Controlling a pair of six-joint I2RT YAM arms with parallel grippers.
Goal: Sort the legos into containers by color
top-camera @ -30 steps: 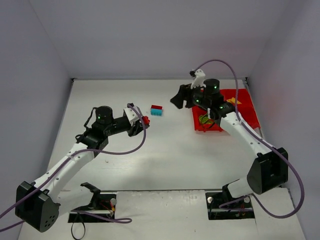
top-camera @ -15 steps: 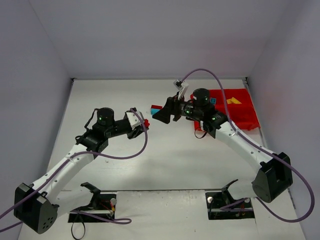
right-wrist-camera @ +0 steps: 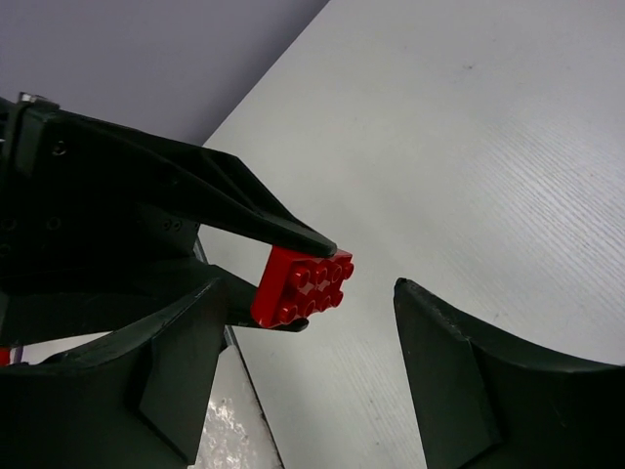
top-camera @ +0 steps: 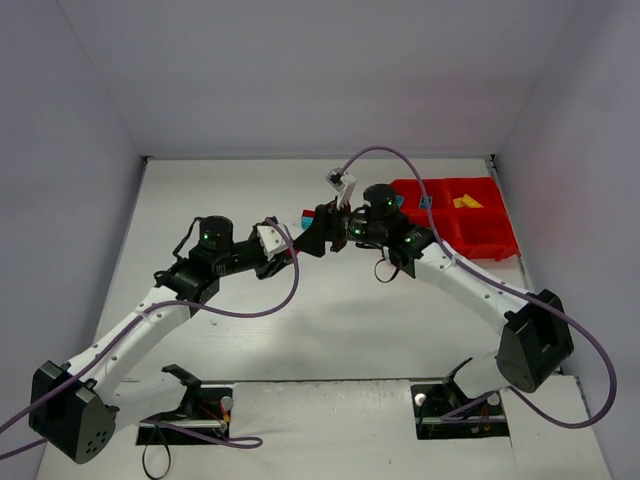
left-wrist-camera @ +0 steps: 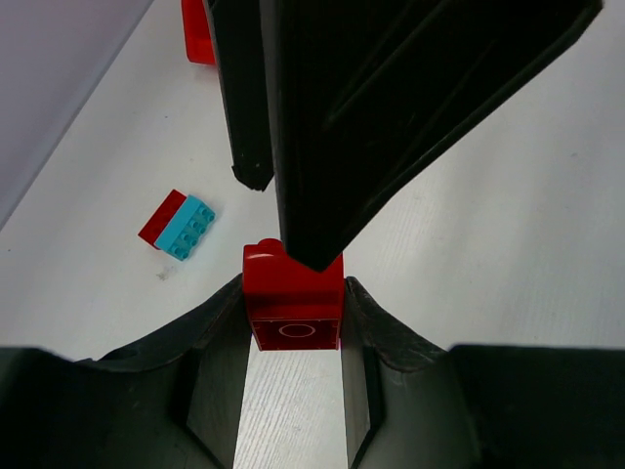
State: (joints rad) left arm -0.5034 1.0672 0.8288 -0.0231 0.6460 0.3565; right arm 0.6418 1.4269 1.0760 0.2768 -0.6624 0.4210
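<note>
My left gripper is shut on a red lego, held above the table; the same gripper sits near the table's middle. My right gripper faces it tip to tip. It stands open, and the red lego lies between its spread fingers without touching them. A cyan lego joined to a red one lies on the table beyond. The red tray of containers is at the back right, with a yellow lego and a cyan lego inside.
The right arm's black fingers fill the upper part of the left wrist view. A red piece shows at that view's top edge, partly hidden. White walls close the table at the back and both sides.
The right arm has swung left from over the tray to meet the left gripper. The left gripper has kept its hold on the red lego and barely moved.
</note>
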